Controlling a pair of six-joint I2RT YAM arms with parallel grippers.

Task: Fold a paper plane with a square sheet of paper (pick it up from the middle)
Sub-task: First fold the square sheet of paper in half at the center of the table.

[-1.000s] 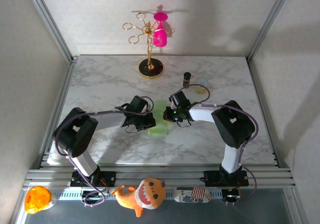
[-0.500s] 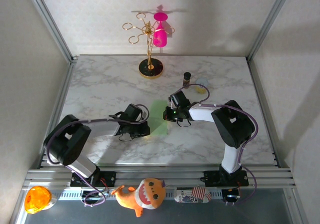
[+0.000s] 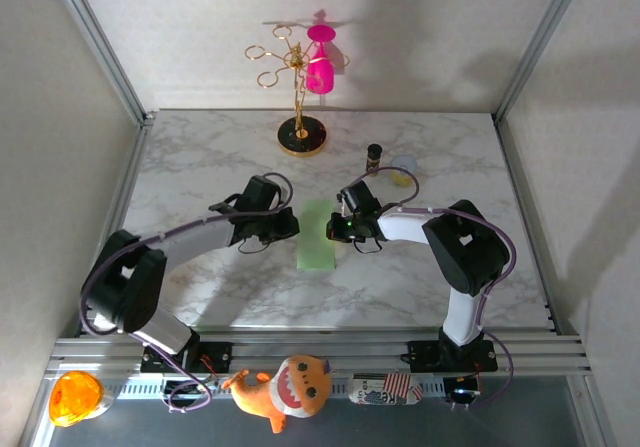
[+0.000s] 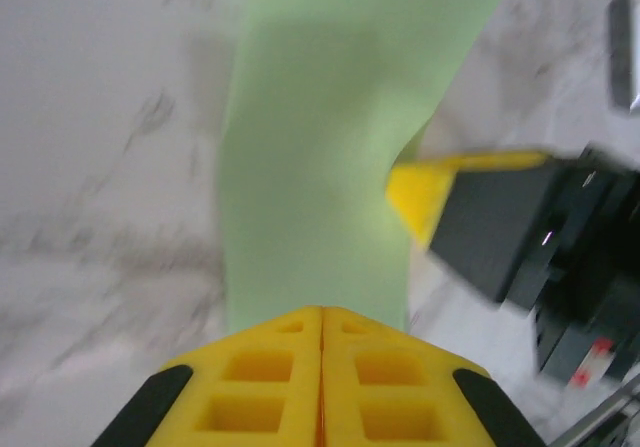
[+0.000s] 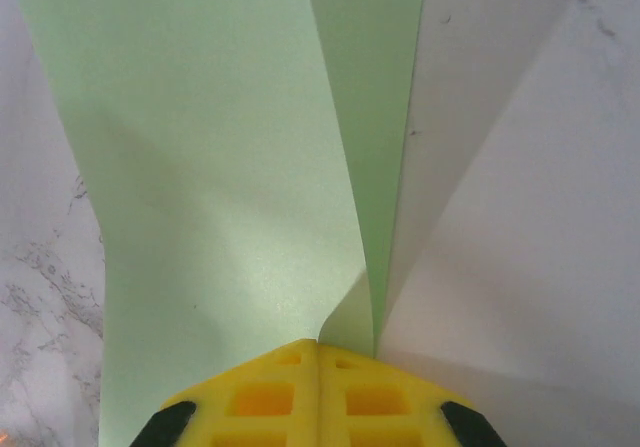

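The square sheet of paper is pale green and lies mid-table, folded over into a narrow strip. My right gripper is shut on its right edge. In the right wrist view the paper buckles up into the closed tips, with one flap standing on edge. My left gripper is shut, at the strip's left edge. In the left wrist view its closed tips sit over the near end of the paper, and nothing shows between them. The right gripper's fingers show beside the strip.
A gold stand with a pink cup is at the back centre. A small dark bottle and a pale cup stand behind the right arm. A plush toy and an orange object lie below the front rail.
My left gripper dipped toward the near edge, then moved away along the paper's left side. The paper now lies as a flatter, longer strip. The right arm has not moved.
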